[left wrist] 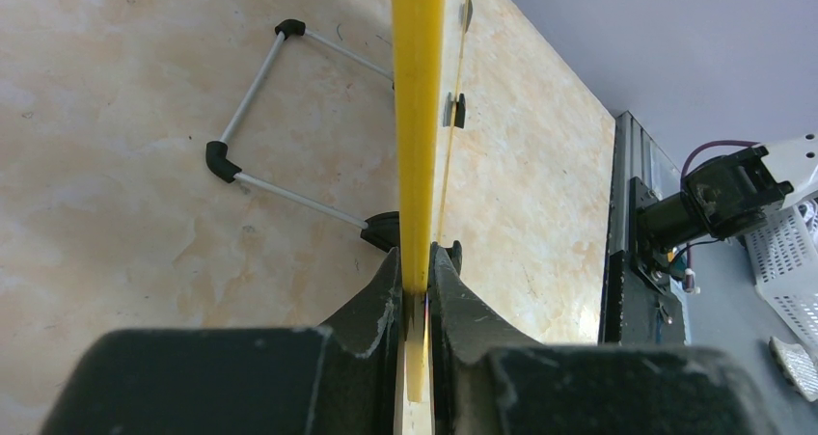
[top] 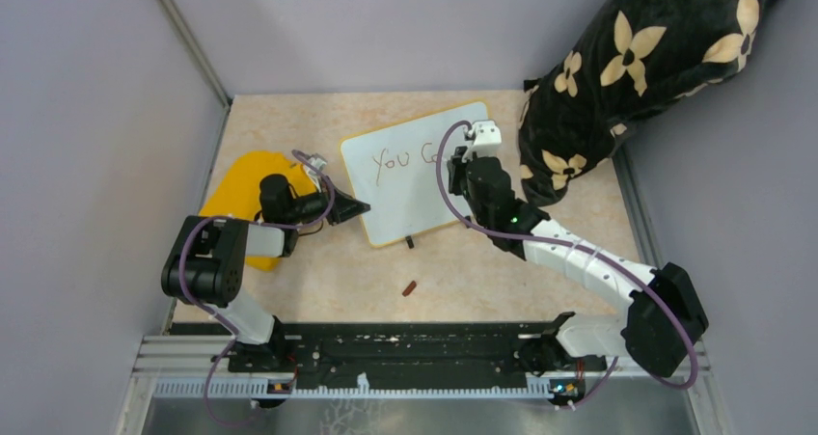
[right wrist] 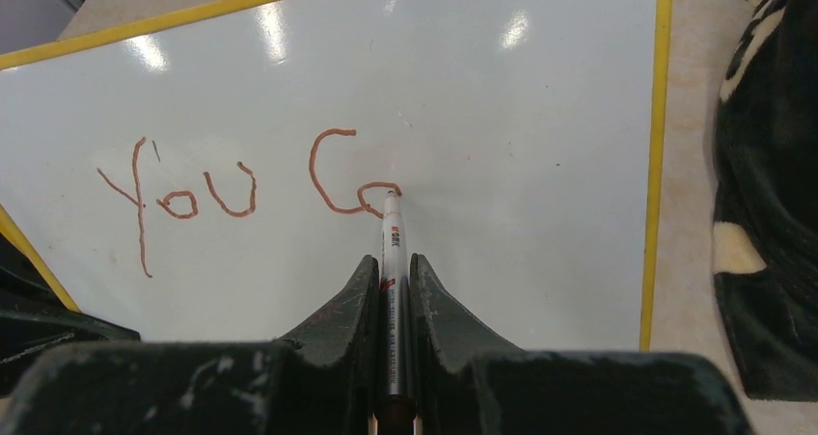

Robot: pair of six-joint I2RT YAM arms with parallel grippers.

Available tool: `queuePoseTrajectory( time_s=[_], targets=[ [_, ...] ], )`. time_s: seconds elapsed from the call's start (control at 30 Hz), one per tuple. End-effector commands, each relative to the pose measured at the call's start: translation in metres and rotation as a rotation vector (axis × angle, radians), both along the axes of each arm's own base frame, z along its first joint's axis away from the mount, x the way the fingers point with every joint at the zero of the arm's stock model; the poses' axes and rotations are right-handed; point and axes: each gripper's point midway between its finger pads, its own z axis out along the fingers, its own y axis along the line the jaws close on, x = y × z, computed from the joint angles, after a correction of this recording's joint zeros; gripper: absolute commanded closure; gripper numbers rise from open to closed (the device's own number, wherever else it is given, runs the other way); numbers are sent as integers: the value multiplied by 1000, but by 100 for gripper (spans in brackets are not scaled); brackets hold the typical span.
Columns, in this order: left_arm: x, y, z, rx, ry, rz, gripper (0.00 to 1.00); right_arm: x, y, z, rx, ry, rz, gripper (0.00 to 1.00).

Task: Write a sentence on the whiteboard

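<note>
Overhead first: whiteboard (top: 405,179) propped up at a slant on the beige table (top: 482,281), between a yellow cloth (top: 236,189) and a black flowered cushion (top: 637,68). Left gripper (top: 355,208) at the board's left edge. Over its right part, right gripper (top: 461,160), just beside the sentence (top: 397,158), legible as "You C". Small brown piece (top: 409,286) loose on the table, nearer the arm bases.

Next, left wrist: jaws pinched tight on the whiteboard (left wrist: 418,117), its yellow rim edge-on and running straight away from the camera. Wire frame (left wrist: 280,126) with black corners to the left of the rim. White basket (left wrist: 786,261) off the table at far right, contents impossible to tell.

Lastly, right wrist: jaws clamped on a marker (right wrist: 390,247), tip touching the white surface. Reddish-brown handwriting reading "You", then "C" and part of an "a" under the tip. Cushion at right, beyond the rim.
</note>
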Motion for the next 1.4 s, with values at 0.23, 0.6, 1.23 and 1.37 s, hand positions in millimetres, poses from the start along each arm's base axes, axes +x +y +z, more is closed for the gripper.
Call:
queuePoseTrajectory(
  time_s=[0.23,0.6,1.23,1.37],
  targets=[
    [3,-1,-9,36,2,21,100,0,-5,-2,17,2,-15,100],
    [4,-1,-9,37,1,21,100,-3,-15,-3,14,1,-44,100],
    [4,-2,-9,40,0,19,100,13,-11,48,103,-104,-41,100],
    [4,-2,-9,41,-1,20,100,16,-9,43,98,-92,-38,100]
  ],
)
